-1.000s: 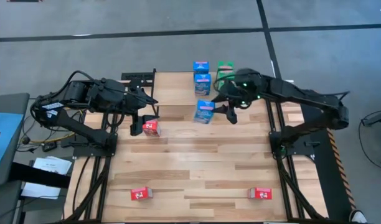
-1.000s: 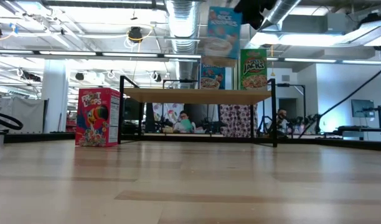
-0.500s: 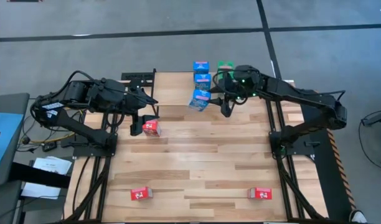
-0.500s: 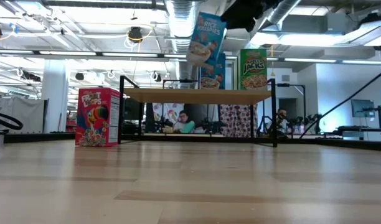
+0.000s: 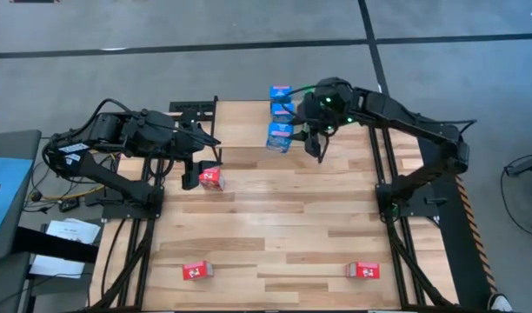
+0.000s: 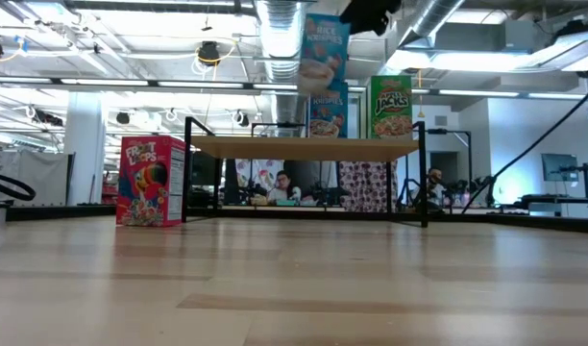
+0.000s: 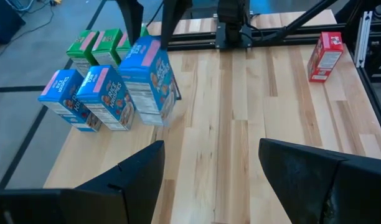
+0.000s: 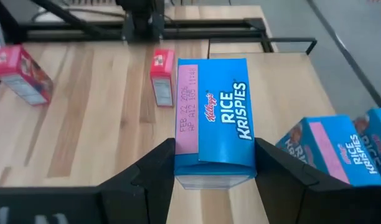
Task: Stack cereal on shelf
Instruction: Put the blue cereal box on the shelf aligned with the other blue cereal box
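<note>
Nearest the bench's [image 5: 275, 252] front edge stand two red cereal boxes, upright on the slats: one red box [image 5: 195, 271] toward the front left corner, another red box [image 5: 363, 270] toward the front right corner, well apart from each other.

Farther back, near the left edge, a third red box [image 5: 210, 178] stands upright on the bench. The left gripper [image 5: 193, 170] hovers just beside it, its fingers [image 7: 305, 171] spread wide with nothing between them. In the low view this red box [image 6: 150, 181] stands just outside the shelf's left legs.

Toward the far edge stands the shelf [image 6: 304, 147], a light wood top on thin black legs, with the bench surface bare beneath it. Above its top, the right gripper [image 5: 306, 137] holds a blue box [image 5: 280, 136] of Rice Krispies, its fingers [image 8: 154, 171] pressed against the two broad faces of the carton. The held blue box [image 8: 213, 121] hangs upright in the air, clear of the shelf top, as the low view shows [image 6: 323, 53].

Beyond it, at the shelf's far edge, two more blue boxes stand in a row: one blue box [image 5: 282, 109] just behind the held carton, and the farthest blue box [image 5: 280, 92] at the back. Beside them stand the green boxes [image 7: 100, 45], three side by side in the left wrist view; in the high view the right arm covers most of them. One green box [image 6: 391, 107] shows upright on the shelf in the low view.
</note>
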{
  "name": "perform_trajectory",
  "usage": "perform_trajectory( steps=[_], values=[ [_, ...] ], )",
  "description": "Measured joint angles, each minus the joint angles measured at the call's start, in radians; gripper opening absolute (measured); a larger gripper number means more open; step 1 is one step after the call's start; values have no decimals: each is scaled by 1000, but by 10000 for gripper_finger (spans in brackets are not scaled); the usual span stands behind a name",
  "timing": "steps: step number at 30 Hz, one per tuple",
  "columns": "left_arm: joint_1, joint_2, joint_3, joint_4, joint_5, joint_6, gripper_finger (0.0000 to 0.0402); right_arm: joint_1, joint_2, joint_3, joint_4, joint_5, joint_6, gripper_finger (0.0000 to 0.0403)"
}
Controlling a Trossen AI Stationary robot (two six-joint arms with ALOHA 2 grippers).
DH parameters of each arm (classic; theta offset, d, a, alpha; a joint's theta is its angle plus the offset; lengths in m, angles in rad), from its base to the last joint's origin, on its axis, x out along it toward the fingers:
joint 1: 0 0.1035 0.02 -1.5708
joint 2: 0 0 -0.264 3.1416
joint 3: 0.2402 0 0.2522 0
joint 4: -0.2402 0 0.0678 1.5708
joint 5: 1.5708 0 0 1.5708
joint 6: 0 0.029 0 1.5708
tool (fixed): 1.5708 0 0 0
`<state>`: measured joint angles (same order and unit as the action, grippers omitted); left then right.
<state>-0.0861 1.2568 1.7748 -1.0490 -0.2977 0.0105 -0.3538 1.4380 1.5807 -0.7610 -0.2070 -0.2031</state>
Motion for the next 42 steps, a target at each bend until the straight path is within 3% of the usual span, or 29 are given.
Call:
perform_trajectory(
  steps=[26, 42],
  values=[
    [0, 0, 0, -8, -1, -9, 249, -138, 80, 19, -80, -56, -170, 211],
    [0, 0, 0, -24, -1, -6, 249, -140, 151, 21, -59, -60, -181, 211]
  ],
)
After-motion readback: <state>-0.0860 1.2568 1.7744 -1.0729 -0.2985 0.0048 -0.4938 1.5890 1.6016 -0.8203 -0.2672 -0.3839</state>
